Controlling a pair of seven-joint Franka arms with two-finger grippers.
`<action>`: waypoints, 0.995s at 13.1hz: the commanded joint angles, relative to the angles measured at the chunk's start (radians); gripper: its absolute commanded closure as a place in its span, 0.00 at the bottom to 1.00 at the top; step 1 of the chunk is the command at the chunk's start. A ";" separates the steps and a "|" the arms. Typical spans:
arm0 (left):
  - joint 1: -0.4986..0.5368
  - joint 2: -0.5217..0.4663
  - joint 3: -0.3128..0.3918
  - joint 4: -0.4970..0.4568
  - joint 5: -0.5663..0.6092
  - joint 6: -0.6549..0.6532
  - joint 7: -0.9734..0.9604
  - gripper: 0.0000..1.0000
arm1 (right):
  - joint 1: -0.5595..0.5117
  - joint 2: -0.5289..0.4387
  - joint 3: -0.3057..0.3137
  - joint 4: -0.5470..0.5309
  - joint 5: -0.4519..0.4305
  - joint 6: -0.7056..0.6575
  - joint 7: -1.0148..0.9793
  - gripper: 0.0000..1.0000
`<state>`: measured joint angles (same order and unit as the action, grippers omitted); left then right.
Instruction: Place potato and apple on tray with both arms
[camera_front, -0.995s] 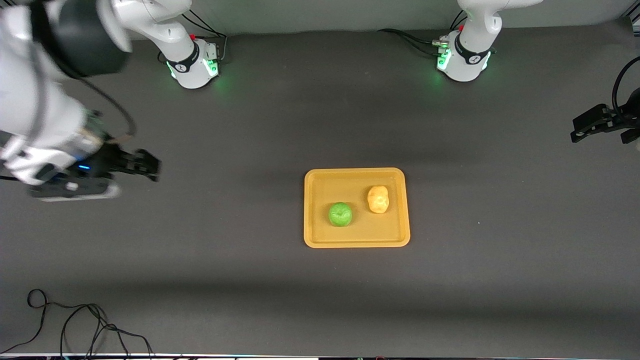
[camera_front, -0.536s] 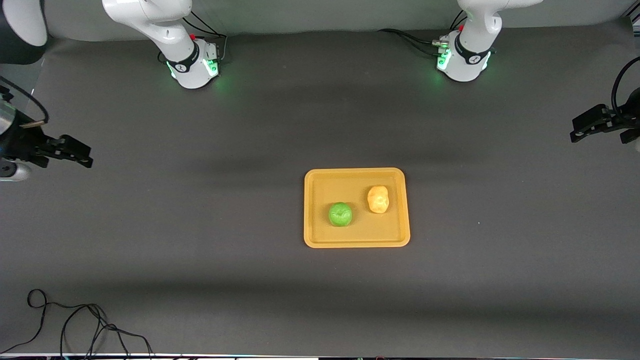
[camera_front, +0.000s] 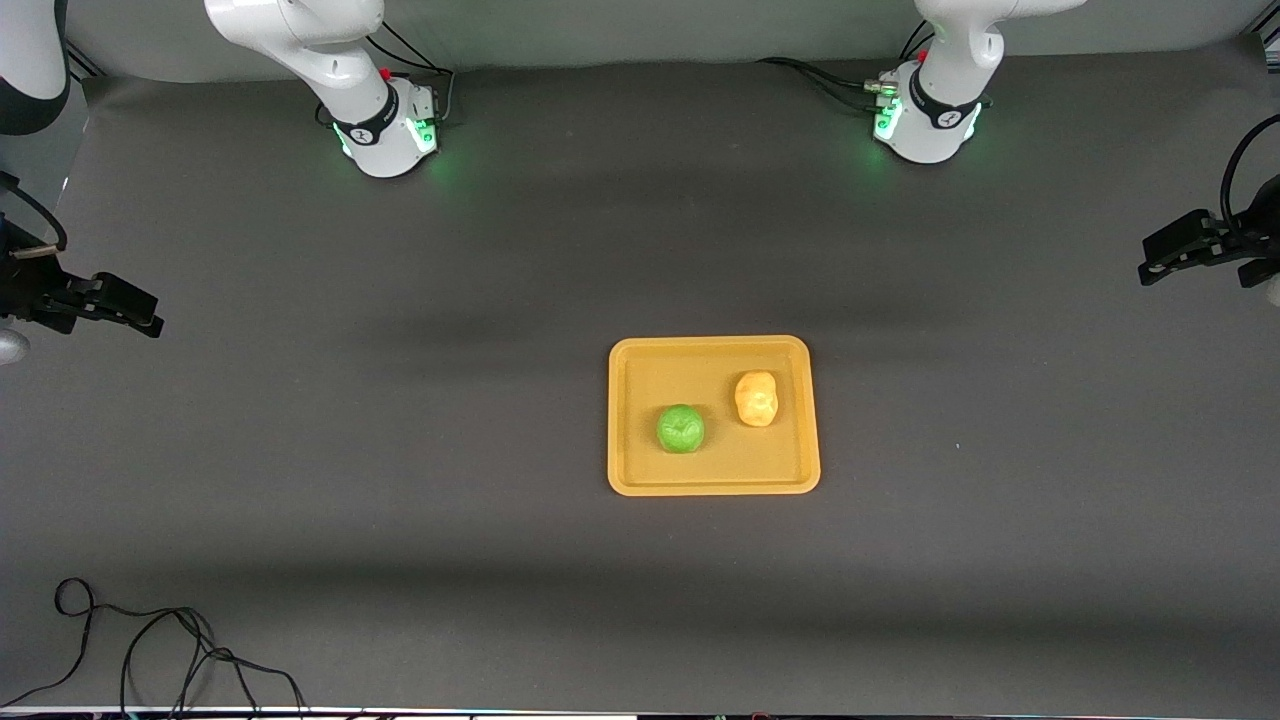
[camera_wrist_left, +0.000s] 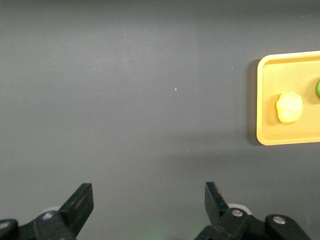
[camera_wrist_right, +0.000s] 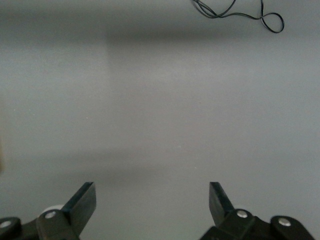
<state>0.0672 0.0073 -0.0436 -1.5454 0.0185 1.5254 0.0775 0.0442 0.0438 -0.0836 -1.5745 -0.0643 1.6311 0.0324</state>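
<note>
The potato (camera_front: 756, 398) and apple (camera_front: 680, 428) are sitting on the tray (camera_front: 713, 484), well apart from both grippers. The left gripper (camera_front: 1156, 258) and right gripper (camera_front: 140, 312) are hanging spread wide and empty over the worktop (camera_front: 400, 480) ends.

Robot lab; bolted arm bases (camera_front: 385, 130); dark mat (camera_front: 400, 450)

Two glossy white jointed robot arms are showing, each rising from a rounded white base: the right arm's base (camera_front: 385, 135) and the left arm's base (camera_front: 925, 125). Both bases are glowing green at the foot, are wearing a dark grey ring with a small white mark, and are trailing black cables with small red fittings. The right arm's matt black two-finger gripper (camera_front: 125, 308) and the left arm's matching black gripper (camera_front: 1165, 255) are showing wedge-shaped fingers (camera_wrist_left: 80, 205) with silver screws near them.
</note>
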 joint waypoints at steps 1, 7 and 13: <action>-0.009 -0.007 0.004 -0.002 0.008 -0.010 -0.007 0.01 | -0.023 0.004 0.005 -0.012 0.040 0.007 -0.029 0.00; -0.009 -0.009 0.004 -0.002 0.008 -0.011 -0.007 0.01 | -0.013 -0.002 0.002 -0.006 0.085 -0.036 -0.020 0.00; -0.007 -0.010 0.004 -0.004 -0.002 -0.010 -0.007 0.01 | -0.020 -0.012 -0.005 -0.002 0.104 -0.108 -0.028 0.00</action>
<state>0.0672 0.0073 -0.0436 -1.5456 0.0180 1.5254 0.0775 0.0340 0.0438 -0.0851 -1.5811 0.0193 1.5438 0.0313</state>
